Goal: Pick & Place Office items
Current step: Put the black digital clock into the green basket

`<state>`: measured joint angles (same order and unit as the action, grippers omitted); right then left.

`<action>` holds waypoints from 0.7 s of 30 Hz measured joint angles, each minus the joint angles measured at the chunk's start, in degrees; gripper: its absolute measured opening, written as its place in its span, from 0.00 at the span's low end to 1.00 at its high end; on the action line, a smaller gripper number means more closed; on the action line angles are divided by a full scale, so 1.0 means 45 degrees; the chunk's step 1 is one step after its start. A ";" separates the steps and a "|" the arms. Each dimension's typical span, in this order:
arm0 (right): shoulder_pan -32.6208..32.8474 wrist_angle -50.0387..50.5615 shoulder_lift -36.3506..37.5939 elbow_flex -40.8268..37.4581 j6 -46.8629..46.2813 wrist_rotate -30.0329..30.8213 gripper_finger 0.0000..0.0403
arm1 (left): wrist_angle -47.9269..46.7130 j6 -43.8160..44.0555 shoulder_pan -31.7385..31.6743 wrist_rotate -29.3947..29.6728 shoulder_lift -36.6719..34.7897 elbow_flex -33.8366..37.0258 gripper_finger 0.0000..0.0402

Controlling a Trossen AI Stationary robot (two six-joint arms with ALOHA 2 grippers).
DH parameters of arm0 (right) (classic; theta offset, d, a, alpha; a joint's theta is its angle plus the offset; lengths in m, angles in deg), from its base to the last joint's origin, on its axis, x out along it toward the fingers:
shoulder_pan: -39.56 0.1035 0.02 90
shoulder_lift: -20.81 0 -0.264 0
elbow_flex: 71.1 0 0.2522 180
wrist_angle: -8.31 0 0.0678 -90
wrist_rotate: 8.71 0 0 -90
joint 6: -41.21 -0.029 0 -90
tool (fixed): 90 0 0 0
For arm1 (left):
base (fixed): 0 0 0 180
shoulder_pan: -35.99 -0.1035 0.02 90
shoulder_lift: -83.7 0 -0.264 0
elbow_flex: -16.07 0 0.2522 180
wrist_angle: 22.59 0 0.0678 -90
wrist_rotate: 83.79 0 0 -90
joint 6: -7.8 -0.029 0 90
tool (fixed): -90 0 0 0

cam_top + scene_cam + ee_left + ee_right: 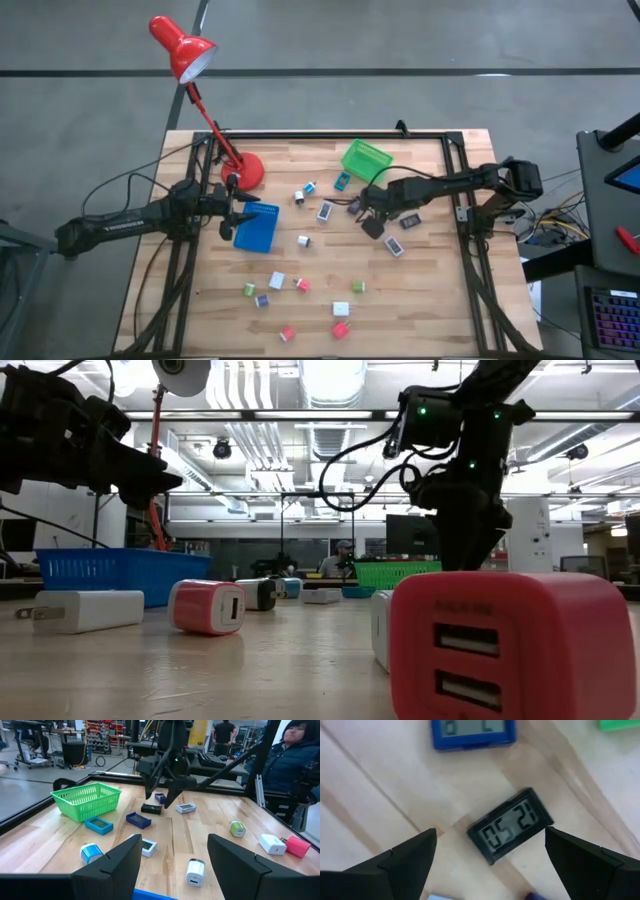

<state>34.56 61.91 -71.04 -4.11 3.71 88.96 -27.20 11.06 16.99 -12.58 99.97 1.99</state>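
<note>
The office items lie scattered flat on the wooden table [430, 290]: small chargers and flat clock-like pieces. My right gripper [490, 860] is open and hovers over a black display piece [510, 827], one finger on either side, touching nothing. A blue display piece [472, 730] lies just beyond it. From the left wrist view my right gripper [167, 787] stands above the black piece [151, 809]. My left gripper [172, 865] is open and empty, waiting over the blue tray [255, 228] at the table's left.
The green basket [365, 158] stands at the far edge, close to my right gripper [368, 212]. The red lamp's base [247, 172] is behind the tray. Chargers crowd the near middle, including a pink one [500, 650] and a white one [341, 308]. A person sits past the right edge [295, 755].
</note>
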 joint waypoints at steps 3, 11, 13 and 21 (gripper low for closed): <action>-0.0176 0.0002 -0.0139 -0.0005 -0.0396 -0.0002 0.90 | -0.0002 0.0000 -0.0002 0.0001 0.0000 0.0000 0.58; -0.0285 0.0096 -0.0225 -0.0015 -0.1552 0.0046 0.90 | -0.0007 -0.0005 -0.0002 0.0001 0.0000 0.0000 0.58; -0.0285 0.0164 -0.0225 -0.0020 -0.1848 0.0065 0.90 | -0.0007 -0.0005 -0.0002 0.0001 0.0000 0.0000 0.58; -0.0285 0.0303 -0.0225 -0.0049 -0.2654 0.0683 0.90 | -0.0007 -0.0005 -0.0002 0.0005 0.0000 0.0000 0.58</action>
<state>33.28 63.28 -72.05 -4.33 -8.24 92.03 -27.23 11.04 16.98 -12.56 99.97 1.99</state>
